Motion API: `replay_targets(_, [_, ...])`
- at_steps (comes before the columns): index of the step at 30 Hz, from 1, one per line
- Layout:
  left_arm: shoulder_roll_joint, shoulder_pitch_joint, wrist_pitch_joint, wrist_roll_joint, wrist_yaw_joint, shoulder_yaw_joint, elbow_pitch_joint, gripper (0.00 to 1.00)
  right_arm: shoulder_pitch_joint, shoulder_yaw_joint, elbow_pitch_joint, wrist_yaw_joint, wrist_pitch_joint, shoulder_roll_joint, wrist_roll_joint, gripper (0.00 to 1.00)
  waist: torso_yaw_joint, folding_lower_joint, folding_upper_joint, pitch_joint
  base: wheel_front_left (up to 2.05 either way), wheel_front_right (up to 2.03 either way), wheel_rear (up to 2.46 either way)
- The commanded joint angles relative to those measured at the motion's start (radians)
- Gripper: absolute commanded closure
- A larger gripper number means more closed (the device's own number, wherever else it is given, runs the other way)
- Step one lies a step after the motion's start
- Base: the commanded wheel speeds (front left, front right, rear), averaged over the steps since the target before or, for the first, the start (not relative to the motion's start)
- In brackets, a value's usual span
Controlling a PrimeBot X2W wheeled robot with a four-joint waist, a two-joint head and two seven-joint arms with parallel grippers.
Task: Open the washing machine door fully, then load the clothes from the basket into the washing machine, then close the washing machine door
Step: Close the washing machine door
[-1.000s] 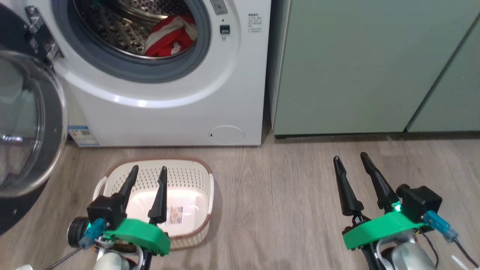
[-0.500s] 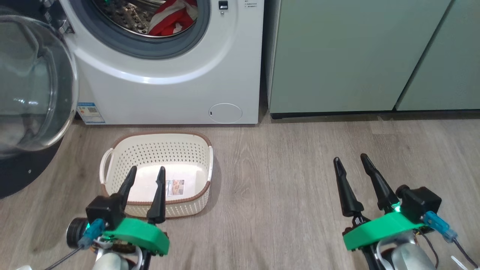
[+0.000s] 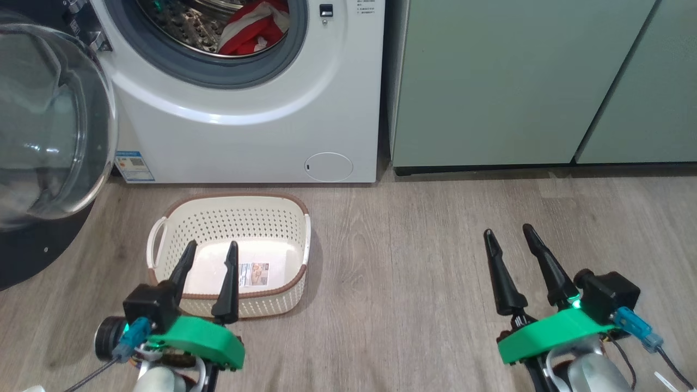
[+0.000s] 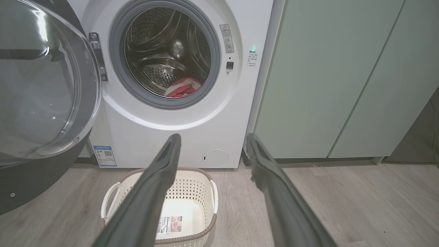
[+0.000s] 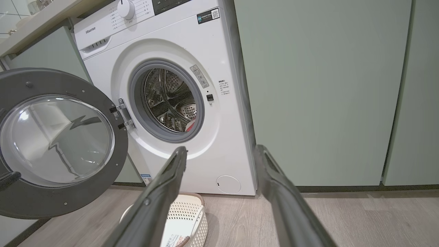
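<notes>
The white washing machine [image 3: 245, 130] [image 4: 171, 130] [image 5: 192, 44] stands at the upper left with its door [image 3: 49, 125] [image 4: 41, 85] [image 5: 58, 137] swung wide open to the left. Red and white clothes [image 3: 253, 27] [image 4: 180, 88] [image 5: 190, 125] lie inside the steel drum. On the floor in front sits the cream basket [image 3: 228, 218] [image 4: 192, 187] [image 5: 187, 212], with just a label on its bottom. My left gripper [image 3: 211, 248] [image 4: 212, 137] is open, hovering over the basket's near edge. My right gripper [image 3: 509, 232] [image 5: 221, 149] is open over bare floor, well to the right.
Pale green cabinets [image 3: 517, 81] [image 4: 343, 75] [image 5: 325, 89] stand right of the machine. Grey wood-look floor [image 3: 414, 272] stretches between the basket and my right gripper.
The head view has shifted, so machine and basket sit higher and farther off than a second ago. Both grippers stay open in the same places.
</notes>
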Motion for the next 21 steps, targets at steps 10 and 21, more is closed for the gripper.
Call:
replay_targets(10, [-0.001, -0.027, -0.005, 0.008, 0.004, 0.033, -0.03, 0.0, -0.027, 0.021, -0.031, 0.0, -0.006, 0.003, -0.005, 0.0, 0.0, 0.0, 0.0, -0.006, 0.0, 0.0, 0.0])
replay_targets(21, [-0.001, -0.034, -0.005, 0.002, 0.011, 0.014, -0.022, 0.0, -0.021, 0.02, -0.037, 0.0, -0.006, 0.003, -0.006, 0.0, 0.06, 0.0, 0.0, 0.007, 0.0, 0.0, 0.0])
